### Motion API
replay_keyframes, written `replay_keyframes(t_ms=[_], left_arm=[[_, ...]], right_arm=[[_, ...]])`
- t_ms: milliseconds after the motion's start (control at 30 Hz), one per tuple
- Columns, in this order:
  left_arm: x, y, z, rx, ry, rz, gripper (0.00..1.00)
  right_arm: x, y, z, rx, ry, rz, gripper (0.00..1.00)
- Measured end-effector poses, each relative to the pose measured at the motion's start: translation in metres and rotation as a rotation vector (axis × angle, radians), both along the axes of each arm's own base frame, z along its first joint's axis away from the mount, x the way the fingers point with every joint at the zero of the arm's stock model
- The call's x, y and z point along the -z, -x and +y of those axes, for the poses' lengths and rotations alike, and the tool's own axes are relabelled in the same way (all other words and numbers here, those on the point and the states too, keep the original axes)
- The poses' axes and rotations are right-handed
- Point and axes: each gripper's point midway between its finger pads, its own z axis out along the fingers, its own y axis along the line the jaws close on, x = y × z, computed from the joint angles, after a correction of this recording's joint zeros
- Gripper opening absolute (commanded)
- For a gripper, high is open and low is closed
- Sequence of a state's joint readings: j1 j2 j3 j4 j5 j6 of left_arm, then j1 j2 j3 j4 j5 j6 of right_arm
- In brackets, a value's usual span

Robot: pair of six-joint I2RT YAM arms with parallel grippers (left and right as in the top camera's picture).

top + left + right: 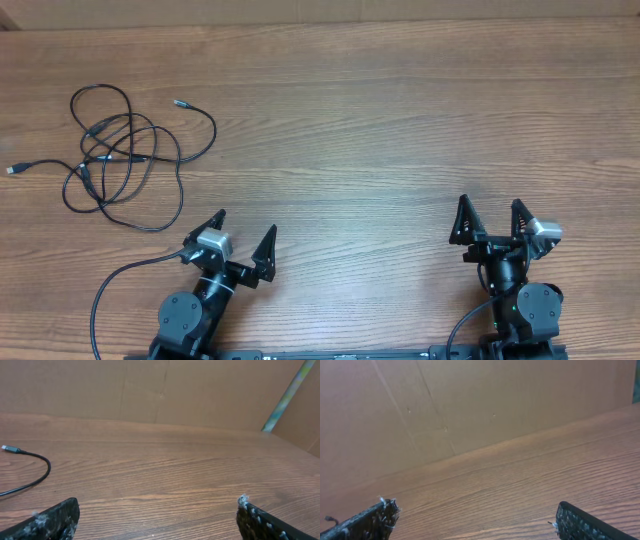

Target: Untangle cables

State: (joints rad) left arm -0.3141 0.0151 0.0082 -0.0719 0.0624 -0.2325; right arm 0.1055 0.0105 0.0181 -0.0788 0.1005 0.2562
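Observation:
The cables are thin black cords tangled in loose loops at the far left of the wooden table, with plug ends sticking out to the left and upper right. One silver-tipped end and a curve of cord show in the left wrist view. A tiny bit of cord shows at the left edge of the right wrist view. My left gripper is open and empty, below and right of the tangle; it also shows in the left wrist view. My right gripper is open and empty at the right, also seen in its wrist view.
The wooden table runs to a brown cardboard wall at the back. A thicker black wire fixed to the left arm loops at the front left. A greenish strip leans at the back right.

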Motion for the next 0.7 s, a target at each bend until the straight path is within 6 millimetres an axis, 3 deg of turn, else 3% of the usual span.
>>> replay_keyframes(t_ms=[700], left_arm=[[0.0001, 0.0, 0.0, 0.0, 0.0, 0.0, 1.0]], right_arm=[[0.0, 0.0, 0.0001, -0.001, 0.003, 0.0, 1.0]])
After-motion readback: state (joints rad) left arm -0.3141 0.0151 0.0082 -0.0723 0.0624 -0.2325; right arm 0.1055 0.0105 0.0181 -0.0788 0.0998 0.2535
